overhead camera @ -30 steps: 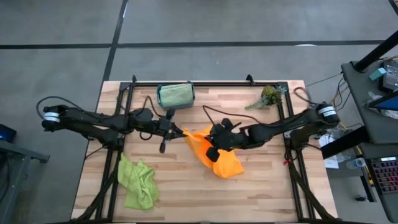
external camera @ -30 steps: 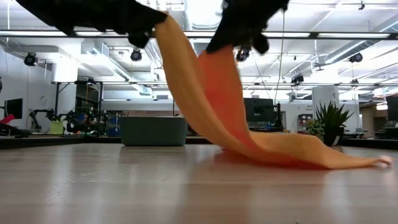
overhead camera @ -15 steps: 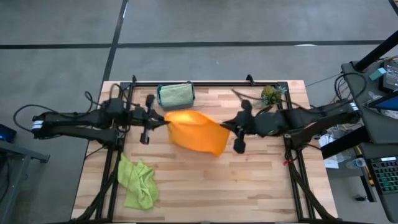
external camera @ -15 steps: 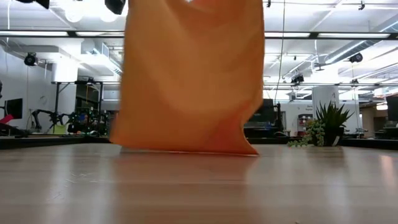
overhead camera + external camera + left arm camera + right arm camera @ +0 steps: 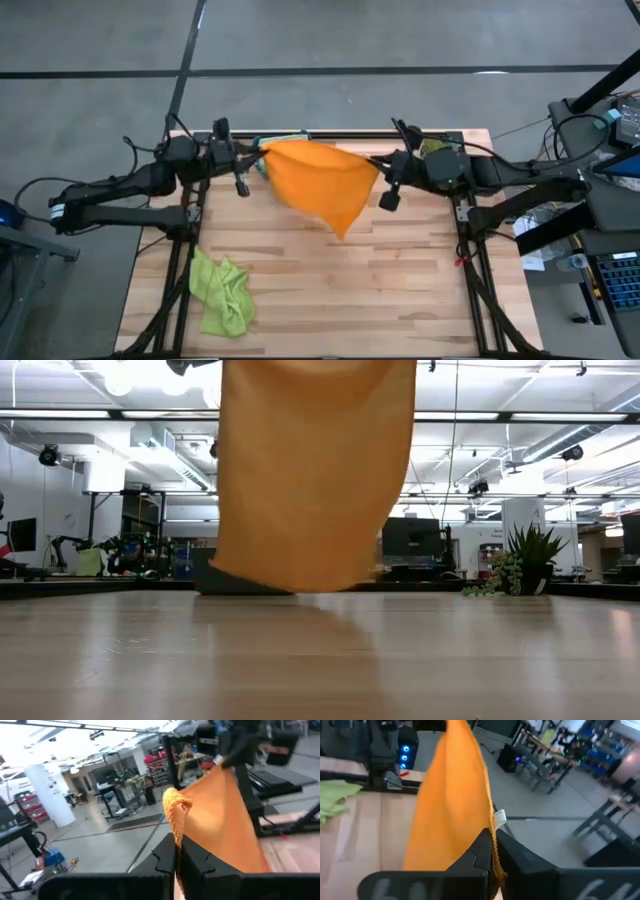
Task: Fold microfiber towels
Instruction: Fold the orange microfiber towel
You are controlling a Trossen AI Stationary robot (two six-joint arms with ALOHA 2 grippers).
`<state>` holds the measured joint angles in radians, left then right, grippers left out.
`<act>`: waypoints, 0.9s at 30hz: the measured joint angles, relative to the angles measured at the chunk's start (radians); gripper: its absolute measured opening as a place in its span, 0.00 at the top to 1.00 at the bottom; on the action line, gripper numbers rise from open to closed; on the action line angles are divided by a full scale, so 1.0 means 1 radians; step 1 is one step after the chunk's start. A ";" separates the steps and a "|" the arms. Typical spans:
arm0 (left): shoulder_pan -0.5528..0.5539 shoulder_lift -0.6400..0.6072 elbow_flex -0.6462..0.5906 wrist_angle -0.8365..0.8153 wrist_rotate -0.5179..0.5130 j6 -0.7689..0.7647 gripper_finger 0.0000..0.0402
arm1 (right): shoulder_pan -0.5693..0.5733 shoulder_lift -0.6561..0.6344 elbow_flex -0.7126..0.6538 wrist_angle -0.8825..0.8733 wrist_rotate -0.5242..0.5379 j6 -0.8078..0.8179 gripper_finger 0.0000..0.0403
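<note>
The orange towel (image 5: 322, 185) hangs stretched left-to-right at upper centre, left gripper (image 5: 256, 160) and right gripper (image 5: 383, 177) each pinching a top corner, lowest corner pointing down.

Grey concrete floor (image 5: 400, 40), bright ceiling strip lights (image 5: 520, 416), white column (image 5: 47, 795), cluttered workbenches (image 5: 555, 750)

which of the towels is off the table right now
The orange towel: it hangs stretched between the left tool and right tool. The lime green towel lies crumpled on the table's front left.
</note>
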<state>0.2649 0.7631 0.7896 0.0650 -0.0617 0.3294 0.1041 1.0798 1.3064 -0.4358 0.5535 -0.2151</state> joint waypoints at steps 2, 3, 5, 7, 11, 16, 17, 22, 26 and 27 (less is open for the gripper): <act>-0.001 0.012 0.006 0.000 0.003 -0.015 1.00 | 0.000 0.000 0.000 0.001 -0.003 -0.021 0.98; -0.004 0.015 0.005 -0.008 0.018 -0.017 1.00 | 0.001 0.000 0.000 -0.002 -0.010 -0.019 0.98; -0.011 0.016 0.002 -0.052 0.083 -0.014 1.00 | 0.003 0.000 0.004 -0.017 -0.055 -0.002 0.98; -0.018 0.012 -0.002 -0.111 0.146 -0.009 1.00 | 0.010 0.001 0.008 -0.036 -0.121 0.029 0.98; -0.046 -0.012 -0.008 -0.268 0.224 -0.009 1.00 | 0.035 0.001 0.004 -0.100 -0.232 0.133 0.98; -0.129 -0.003 -0.012 -0.402 0.328 -0.057 1.00 | 0.098 0.038 -0.002 -0.196 -0.388 0.269 0.98; -0.151 0.006 -0.012 -0.399 0.332 -0.080 1.00 | 0.117 0.053 -0.003 -0.203 -0.413 0.297 0.98; -0.279 0.075 -0.073 -0.303 0.332 -0.191 1.00 | 0.218 0.159 -0.004 -0.210 -0.458 0.403 0.98; -0.388 0.150 -0.098 -0.286 0.321 -0.290 1.00 | 0.278 0.265 -0.005 -0.211 -0.459 0.482 0.98; -0.416 0.168 -0.100 -0.282 0.318 -0.328 1.00 | 0.288 0.286 -0.005 -0.211 -0.462 0.511 0.98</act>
<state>-0.1510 0.9311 0.6900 -0.2166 0.2561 0.0016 0.3917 1.3662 1.3016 -0.6464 0.0917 0.2955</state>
